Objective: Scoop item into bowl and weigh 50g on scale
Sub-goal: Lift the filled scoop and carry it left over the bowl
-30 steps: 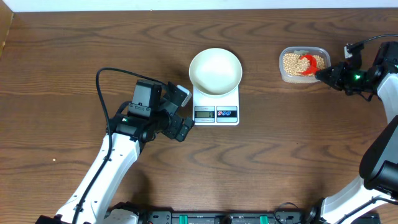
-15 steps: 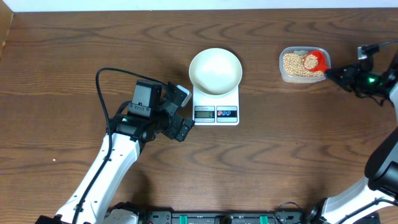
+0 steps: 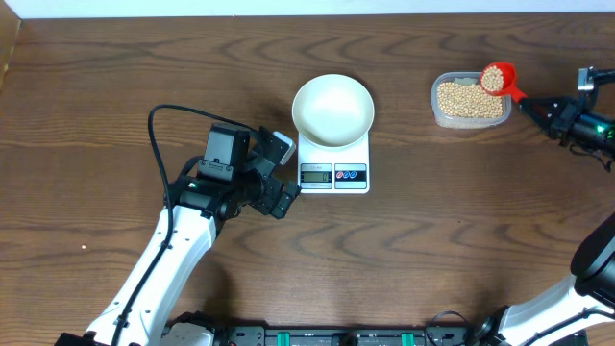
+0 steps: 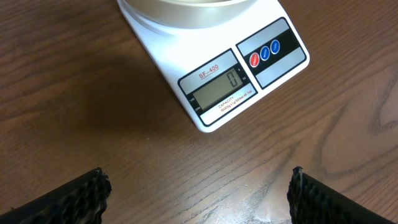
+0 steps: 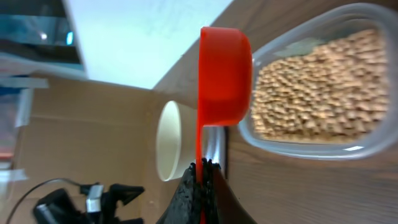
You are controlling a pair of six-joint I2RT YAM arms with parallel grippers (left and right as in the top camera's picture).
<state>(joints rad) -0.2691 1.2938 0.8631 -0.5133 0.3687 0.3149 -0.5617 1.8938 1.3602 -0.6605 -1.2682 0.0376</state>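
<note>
The white bowl (image 3: 332, 110) stands on the white scale (image 3: 333, 168), and it looks bare inside. In the left wrist view the scale (image 4: 217, 87) reads 0, with the bowl's rim (image 4: 180, 7) at the top edge. My left gripper (image 3: 286, 175) is open just left of the scale, nothing between its fingers (image 4: 198, 171). The tan beans (image 3: 469, 99) fill a clear tub at the right. My right gripper (image 3: 538, 108) is shut on the handle of a red scoop (image 3: 498, 77), which holds beans above the tub's far right corner. The right wrist view shows scoop (image 5: 224, 78), beans (image 5: 317, 87) and bowl (image 5: 166, 142).
The clear plastic tub (image 3: 437, 113) sits on the wooden table right of the scale; its rim (image 5: 348, 149) shows in the right wrist view. A black cable (image 3: 159, 144) loops behind my left arm. The table's back edge meets a white wall (image 3: 288, 8).
My right gripper has drawn back to the right and lifted the red scoop out of the beans; it now hangs over the tub's far right corner, loaded. The left arm has not moved.
</note>
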